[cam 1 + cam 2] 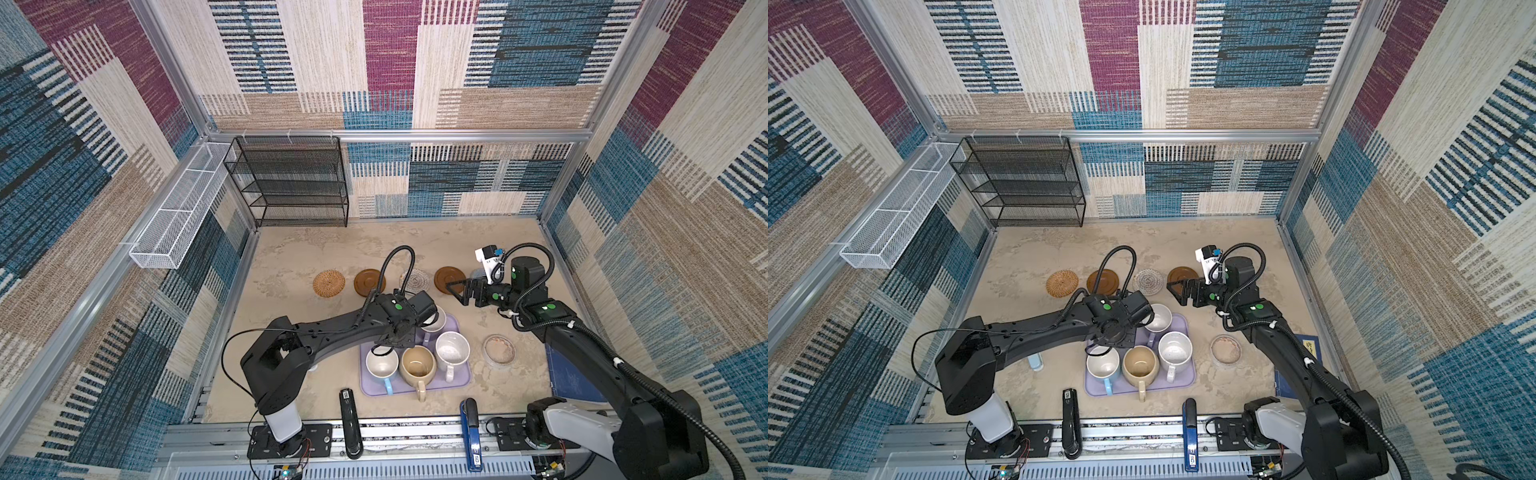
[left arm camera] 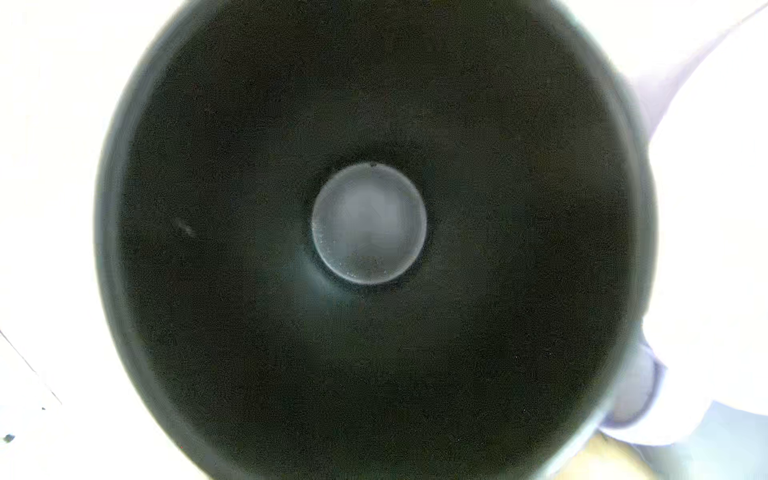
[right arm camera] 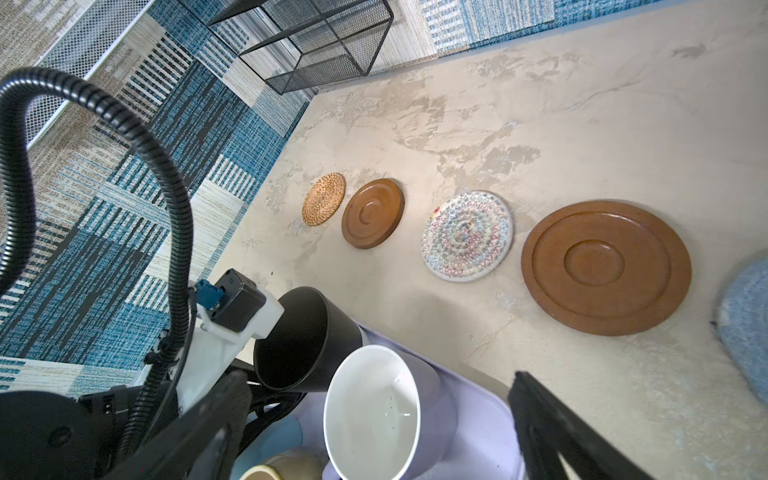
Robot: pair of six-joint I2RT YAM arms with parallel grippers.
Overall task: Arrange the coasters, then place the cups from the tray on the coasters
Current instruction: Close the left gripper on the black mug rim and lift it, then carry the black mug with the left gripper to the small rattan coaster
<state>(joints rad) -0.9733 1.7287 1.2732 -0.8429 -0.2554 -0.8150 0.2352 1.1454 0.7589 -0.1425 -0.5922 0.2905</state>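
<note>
Step in hand: coasters laid out; first cup being taken off the tray. Judged so because all five cups are still within the tray.
Left gripper (image 3: 232, 399): down over the black cup (image 3: 299, 340) at the tray's far left corner; wrist view looks straight into its dark bowl. Jaws pressed together, apparently pinching the cup's rim, though the contact itself is hidden.
Tray (image 1: 461, 380): lavender, mid-worktop, nearer than the coasters.
Cups, count five: light blue (image 1: 381, 365), beige (image 1: 417, 365), speckled white (image 1: 452, 351) in the near row; lavender (image 3: 374, 411) and black behind them.
Right gripper (image 1: 457, 292): hangs above the worktop near the right-hand brown coaster (image 1: 449, 280), jaws spread wide, holding nothing.
Coasters, count five: a row beyond the tray, apart from one another: woven (image 1: 328, 283), brown (image 1: 369, 282), lacy white (image 1: 415, 280), brown, then pale blue (image 3: 748, 328), mostly hidden behind the right arm.
Next move calls for: a straight lift clear of the neighbouring cups, then setting down centred on a coaster.
</note>
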